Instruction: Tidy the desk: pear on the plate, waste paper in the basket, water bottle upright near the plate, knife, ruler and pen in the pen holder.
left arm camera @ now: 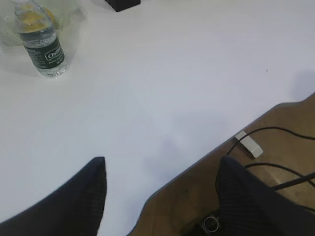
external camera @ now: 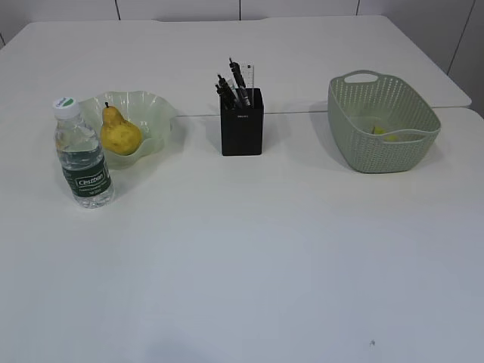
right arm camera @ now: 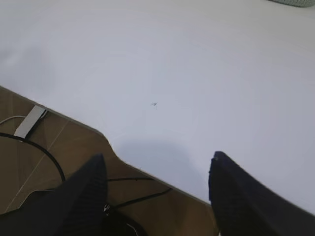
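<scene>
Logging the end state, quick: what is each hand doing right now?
Left hand: open, holding nothing, over the table's near edge.
Right hand: open, holding nothing, over the same edge.

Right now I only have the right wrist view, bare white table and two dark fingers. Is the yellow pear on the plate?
Observer: Yes, the yellow pear sits in the pale green wavy-edged plate.
Operator: And the clear plastic water bottle?
Observer: The clear plastic water bottle stands upright just in front of that plate, at its left.
Operator: Tools put away?
Observer: The black square pen holder has pens and a clear ruler sticking out; I cannot pick out the knife.
Operator: The left arm?
Observer: The left gripper is open and empty at the table's near edge.
</scene>
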Robot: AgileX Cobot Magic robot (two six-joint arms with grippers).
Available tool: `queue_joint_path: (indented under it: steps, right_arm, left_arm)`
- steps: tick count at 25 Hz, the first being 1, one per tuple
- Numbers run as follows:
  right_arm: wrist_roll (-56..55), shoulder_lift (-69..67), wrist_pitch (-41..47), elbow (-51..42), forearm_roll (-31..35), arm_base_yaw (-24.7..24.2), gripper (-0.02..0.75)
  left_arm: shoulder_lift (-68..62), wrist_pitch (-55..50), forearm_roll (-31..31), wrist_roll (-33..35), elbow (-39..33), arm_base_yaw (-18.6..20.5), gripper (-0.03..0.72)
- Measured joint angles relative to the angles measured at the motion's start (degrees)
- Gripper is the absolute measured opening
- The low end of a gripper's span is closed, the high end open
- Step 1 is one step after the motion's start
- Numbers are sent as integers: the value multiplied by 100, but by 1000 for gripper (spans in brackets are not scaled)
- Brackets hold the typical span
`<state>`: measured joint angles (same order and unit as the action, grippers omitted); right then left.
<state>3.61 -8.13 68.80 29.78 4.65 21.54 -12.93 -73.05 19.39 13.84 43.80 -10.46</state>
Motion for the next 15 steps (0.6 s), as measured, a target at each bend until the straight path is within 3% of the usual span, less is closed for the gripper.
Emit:
queue_joint_path:
  steps: [8,15]
  right_arm:
    - [0,0,-267,-161,-47,0,501]
    - [0,0,-303,-161,-47,0,501]
  left_arm:
    - [452,231,-21,710,-677,0,440]
    - [1262,655,11,732,-1394,0,425]
